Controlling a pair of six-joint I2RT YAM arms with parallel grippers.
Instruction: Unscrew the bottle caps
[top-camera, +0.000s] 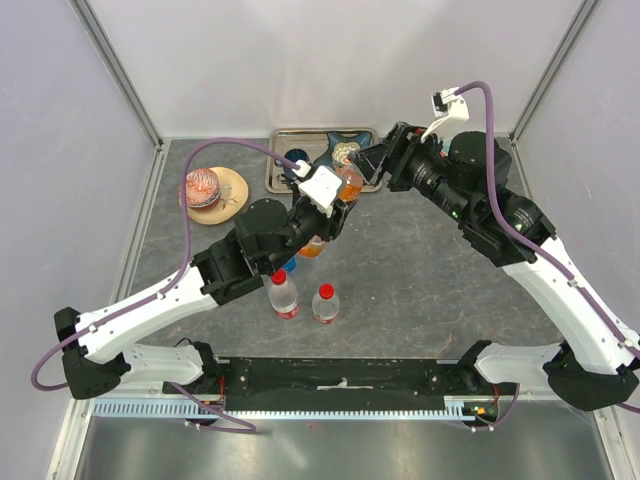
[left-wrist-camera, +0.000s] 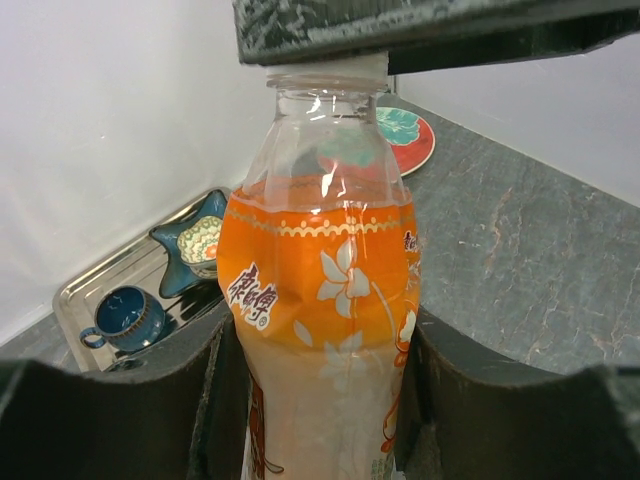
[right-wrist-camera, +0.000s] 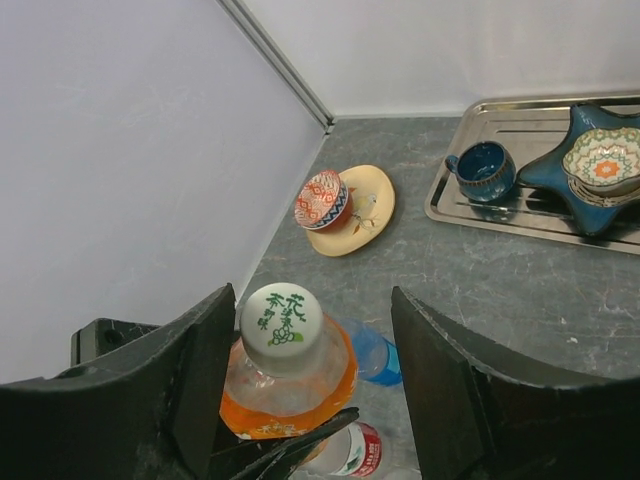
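Currently left arm (top-camera: 160, 300) is reaching diagonally from the near-left corner toward table (top-camera: 420, 270) centre, forearm raised. Left gripper (left-wrist-camera: 318, 390) is clamping the orange bottle (left-wrist-camera: 320, 290) by its lower body, one finger pressing each side, and the bottle is standing upright.

Right arm (top-camera: 540, 260) is bending in from the near-right, elbow high, wrist nearly level, pointing left at the bottle top. Right gripper (right-wrist-camera: 312, 310) is spread and straddling the white cap (right-wrist-camera: 282, 315). The cap is sitting close to one finger, with a clear gap to the other. Cap is on the bottle neck.

Two clear bottles (top-camera: 284, 295) (top-camera: 325, 303) with red caps (top-camera: 282, 276) (top-camera: 326, 291) are standing just nearer the bases, side by side. Blue bottle (right-wrist-camera: 375, 352) is showing only its top, just beside the orange one.

Tray (right-wrist-camera: 470, 215) with blue cup (right-wrist-camera: 483, 170) is sitting at the far edge. Yellow plate (right-wrist-camera: 375, 200) is carrying a patterned bowl (right-wrist-camera: 322, 198) by the left wall.
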